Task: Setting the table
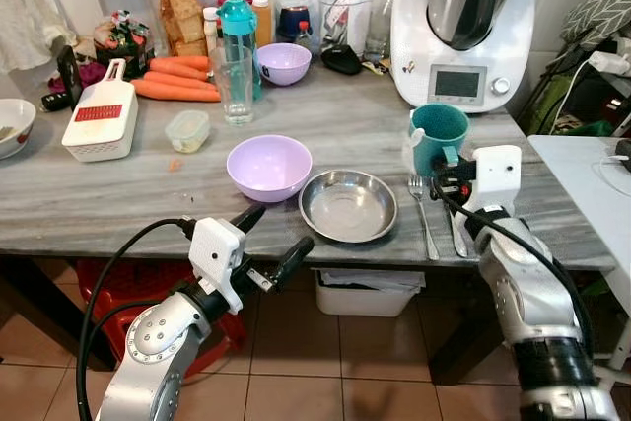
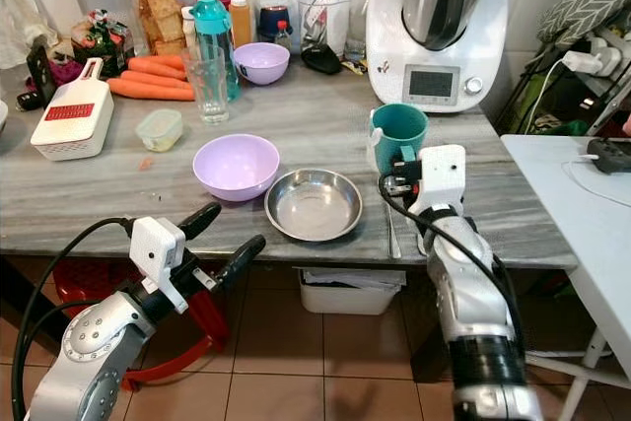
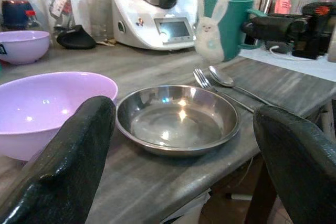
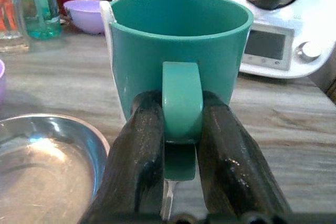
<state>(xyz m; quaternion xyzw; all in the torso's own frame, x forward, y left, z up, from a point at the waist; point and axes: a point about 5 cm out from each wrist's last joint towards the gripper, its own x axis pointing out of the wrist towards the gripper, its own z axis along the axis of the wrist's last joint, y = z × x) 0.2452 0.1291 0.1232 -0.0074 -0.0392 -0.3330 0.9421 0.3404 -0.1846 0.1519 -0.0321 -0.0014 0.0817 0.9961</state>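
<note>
A teal mug (image 1: 439, 130) with a white rabbit figure on its side is at the right of the grey table (image 1: 118, 199). My right gripper (image 4: 181, 109) is shut on the mug's handle (image 4: 181, 95); whether the mug rests on the table or hangs just above it, I cannot tell. A fork (image 1: 424, 214) and a spoon (image 3: 223, 77) lie below the mug. Left of them are a steel plate (image 1: 347, 206) and a purple bowl (image 1: 268, 167). My left gripper (image 1: 276, 231) stands open at the table's front edge, before bowl and plate, holding nothing.
At the back stand a white kitchen machine (image 1: 463, 27), a second purple bowl (image 1: 284, 63), a glass (image 1: 234, 86), a teal bottle (image 1: 237, 32), jars and carrots (image 1: 173, 81). A white grater (image 1: 102, 120) lies left. A white side table (image 1: 582, 175) stands right.
</note>
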